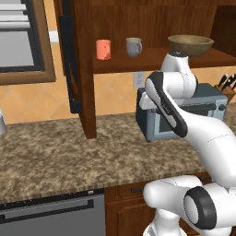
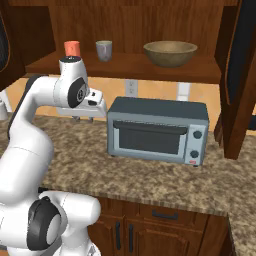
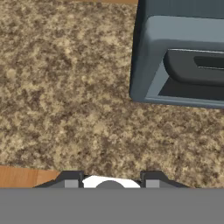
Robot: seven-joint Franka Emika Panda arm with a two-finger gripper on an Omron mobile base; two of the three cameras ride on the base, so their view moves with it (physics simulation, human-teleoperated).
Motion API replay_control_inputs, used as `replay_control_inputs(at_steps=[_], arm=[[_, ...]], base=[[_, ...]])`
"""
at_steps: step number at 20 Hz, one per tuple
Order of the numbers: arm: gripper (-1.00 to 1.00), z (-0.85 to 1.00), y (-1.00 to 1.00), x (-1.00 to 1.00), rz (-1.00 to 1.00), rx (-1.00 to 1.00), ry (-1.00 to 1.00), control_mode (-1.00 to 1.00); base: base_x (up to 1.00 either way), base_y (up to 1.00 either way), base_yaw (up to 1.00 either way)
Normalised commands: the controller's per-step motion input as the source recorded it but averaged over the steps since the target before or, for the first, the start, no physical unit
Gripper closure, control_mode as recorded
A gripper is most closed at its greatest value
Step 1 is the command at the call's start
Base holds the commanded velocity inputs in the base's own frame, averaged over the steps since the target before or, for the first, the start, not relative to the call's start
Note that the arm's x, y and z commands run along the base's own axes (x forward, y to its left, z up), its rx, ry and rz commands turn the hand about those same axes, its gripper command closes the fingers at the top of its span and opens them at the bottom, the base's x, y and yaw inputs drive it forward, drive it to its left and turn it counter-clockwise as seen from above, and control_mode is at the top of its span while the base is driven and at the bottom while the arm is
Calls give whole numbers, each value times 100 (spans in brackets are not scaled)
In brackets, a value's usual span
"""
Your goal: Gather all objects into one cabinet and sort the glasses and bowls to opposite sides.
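Observation:
The dark wood cabinet (image 1: 85, 69) stands open, and its shelf (image 2: 130, 67) carries a coral-orange cup (image 1: 103, 49) at the left. Right of it sits a grey handled mug (image 1: 133, 47). The wide tan-brown bowl (image 1: 190, 44) rests at the right end. In the right base view the cup (image 2: 72, 48) is half hidden behind my arm, beside the mug (image 2: 104, 50) and the bowl (image 2: 170, 53). My gripper (image 2: 82, 119) hangs below the shelf, pointing down at the counter left of the toaster oven. Its fingertips (image 3: 72, 181) stand apart with nothing between them.
A grey toaster oven (image 2: 157, 130) sits on the speckled counter (image 1: 55, 152) under the shelf. Open cabinet doors hang at the left (image 1: 69, 60) and right (image 2: 240, 65). A knife block (image 1: 227, 87) stands at the far right, a dishwasher (image 1: 50, 216) below the counter.

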Motion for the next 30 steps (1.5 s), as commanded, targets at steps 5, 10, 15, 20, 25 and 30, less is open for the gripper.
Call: replay_control_inputs(at_steps=[5,10,15,20,25,30], arm=[[-100,0,0,0,0,0,0,100],[-100,0,0,0,0,0,0,100],[-100,0,0,0,0,0,0,100],[-100,0,0,0,0,0,0,100],[-100,0,0,0,0,0,0,100],[-100,0,0,0,0,0,0,100]], base=[[-24,0,-3],[-30,0,-22],[-11,0,-24],[-10,0,-21],[-14,0,-29],[-22,-1,-34]])
